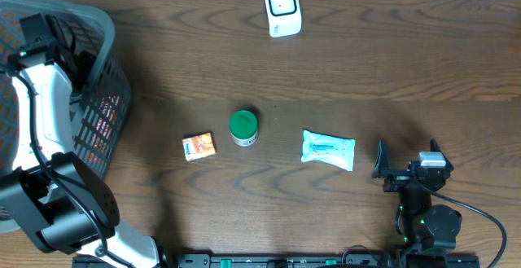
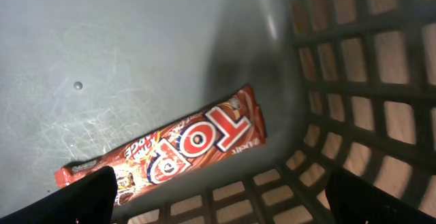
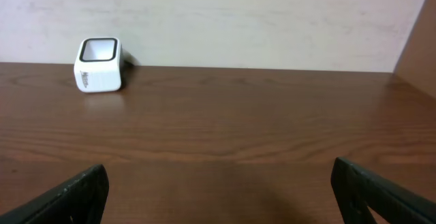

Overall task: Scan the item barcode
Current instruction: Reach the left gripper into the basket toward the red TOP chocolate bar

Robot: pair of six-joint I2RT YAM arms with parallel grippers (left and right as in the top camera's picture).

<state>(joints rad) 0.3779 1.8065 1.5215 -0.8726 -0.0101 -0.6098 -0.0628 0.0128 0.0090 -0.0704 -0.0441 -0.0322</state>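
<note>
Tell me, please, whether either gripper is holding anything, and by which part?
Nothing is held; both the left gripper and right gripper are open and empty.

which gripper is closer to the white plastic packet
Right. The right gripper is just beside the white plastic packet, open above the table; the left gripper is far off, inside the gray basket.

A dark brown wood-grain table point(image 1: 391, 64) is seen, and a plain pale wall point(image 3: 259, 20) is met at its far edge.
</note>
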